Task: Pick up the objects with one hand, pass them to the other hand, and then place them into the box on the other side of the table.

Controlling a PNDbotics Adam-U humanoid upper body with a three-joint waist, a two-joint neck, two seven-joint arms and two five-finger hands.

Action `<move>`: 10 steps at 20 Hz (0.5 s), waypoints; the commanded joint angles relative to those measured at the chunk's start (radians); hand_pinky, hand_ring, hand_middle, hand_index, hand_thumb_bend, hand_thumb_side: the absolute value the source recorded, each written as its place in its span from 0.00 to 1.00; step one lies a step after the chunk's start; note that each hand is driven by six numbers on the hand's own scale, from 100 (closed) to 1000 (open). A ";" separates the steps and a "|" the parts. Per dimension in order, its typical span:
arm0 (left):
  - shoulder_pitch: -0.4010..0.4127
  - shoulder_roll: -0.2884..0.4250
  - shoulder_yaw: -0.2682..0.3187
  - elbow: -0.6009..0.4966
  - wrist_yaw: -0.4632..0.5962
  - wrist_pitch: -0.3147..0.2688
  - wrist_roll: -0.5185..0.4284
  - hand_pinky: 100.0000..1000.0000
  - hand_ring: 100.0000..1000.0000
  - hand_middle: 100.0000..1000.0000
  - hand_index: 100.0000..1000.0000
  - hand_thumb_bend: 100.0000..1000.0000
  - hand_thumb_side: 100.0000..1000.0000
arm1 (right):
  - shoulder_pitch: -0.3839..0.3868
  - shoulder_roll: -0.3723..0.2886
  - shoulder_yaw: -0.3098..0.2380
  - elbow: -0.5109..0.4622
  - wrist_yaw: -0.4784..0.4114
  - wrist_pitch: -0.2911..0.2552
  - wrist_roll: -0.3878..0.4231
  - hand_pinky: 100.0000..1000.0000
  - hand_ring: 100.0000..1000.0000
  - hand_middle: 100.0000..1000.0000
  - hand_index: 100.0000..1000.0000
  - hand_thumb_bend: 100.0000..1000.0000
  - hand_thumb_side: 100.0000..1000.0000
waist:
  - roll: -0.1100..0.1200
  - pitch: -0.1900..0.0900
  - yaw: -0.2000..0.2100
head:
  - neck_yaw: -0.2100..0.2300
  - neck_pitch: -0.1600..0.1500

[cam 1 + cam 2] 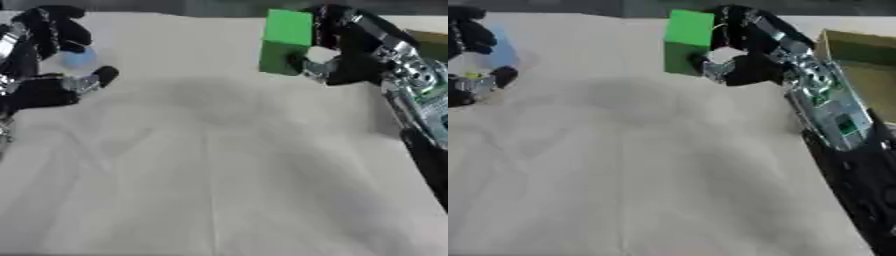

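Your right hand (750, 55) is curled round a green block (687, 42), thumb against its near lower side and fingers arched over its far side, and it carries the block clear of the table (219, 175) near the far edge, just right of the middle. The block stands upright, brighter green on its upper part and darker below. Just beside your right forearm, at the right edge of the table, you can see the wall of a yellowish-brown box (857, 50).

Your left hand (48, 60) is at the far left corner of the table, fingers bent downward and thumb stretched out toward the middle, with a gap between them. A small pale blue block lies in that gap; you cannot tell whether the fingers touch it. A beige cloth with soft creases covers the table.
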 commanded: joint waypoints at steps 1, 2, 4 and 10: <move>0.001 0.047 0.032 -0.021 0.012 0.000 0.024 0.69 0.63 0.53 0.77 0.47 0.00 | 0.020 -0.079 -0.062 -0.022 -0.015 -0.017 -0.058 0.74 0.66 0.51 0.53 0.19 0.00 | -0.004 -0.028 -0.004 | -0.012 -0.009; 0.007 0.052 0.039 -0.021 0.015 0.000 0.032 0.69 0.63 0.53 0.77 0.46 0.00 | 0.040 -0.097 -0.084 -0.020 -0.016 -0.022 -0.080 0.74 0.66 0.51 0.53 0.19 0.00 | -0.004 -0.027 -0.004 | -0.016 -0.010; 0.017 0.061 0.049 -0.021 0.018 0.000 0.043 0.69 0.63 0.53 0.77 0.46 0.00 | 0.085 -0.131 -0.129 -0.014 -0.016 -0.033 -0.128 0.74 0.66 0.51 0.53 0.19 0.00 | -0.002 -0.026 -0.006 | -0.024 -0.010; 0.048 0.078 0.082 -0.021 0.021 -0.004 0.076 0.69 0.63 0.53 0.77 0.45 0.00 | 0.214 -0.190 -0.266 0.005 -0.014 -0.059 -0.278 0.74 0.66 0.51 0.52 0.19 0.00 | 0.000 -0.022 -0.015 | -0.030 -0.016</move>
